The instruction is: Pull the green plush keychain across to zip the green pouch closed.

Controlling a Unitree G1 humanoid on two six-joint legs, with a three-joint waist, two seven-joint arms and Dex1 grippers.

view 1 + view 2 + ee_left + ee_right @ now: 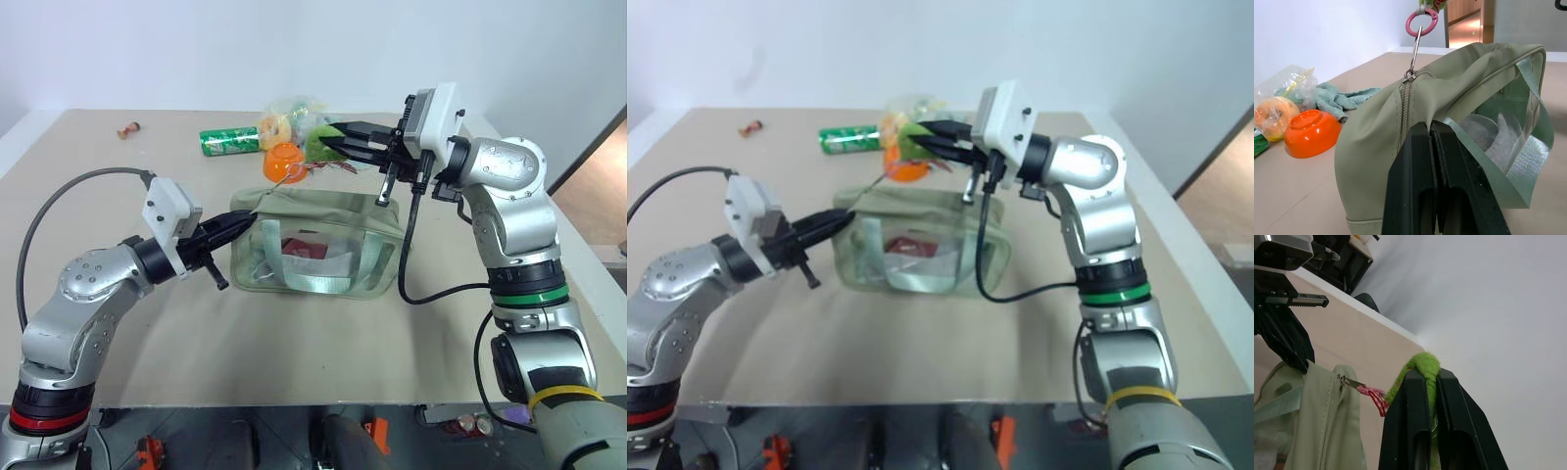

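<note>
The green pouch (pixel 318 245) stands on the table, with a red item showing through its clear side. My left gripper (pixel 235 227) is shut on the pouch's left end; its fingers (pixel 1415 186) pinch the fabric just below the zip. The zip slider (pixel 1410 74) sits near that end. A thin metal pull rises from it to a pink ring (pixel 1421 23). The green plush keychain (pixel 1420 364) hangs on that ring. My right gripper (pixel 330 139) is shut on the plush, above and behind the pouch's middle, and the pull is drawn taut.
Behind the pouch are an orange bowl (pixel 285 157), a green can (pixel 228 141), a clear bag of items (pixel 284 119) and a grey-green cloth (pixel 1342 98). A small brown object (pixel 128 128) lies far back left. A black cable (pixel 407 264) hangs from the right wrist beside the pouch.
</note>
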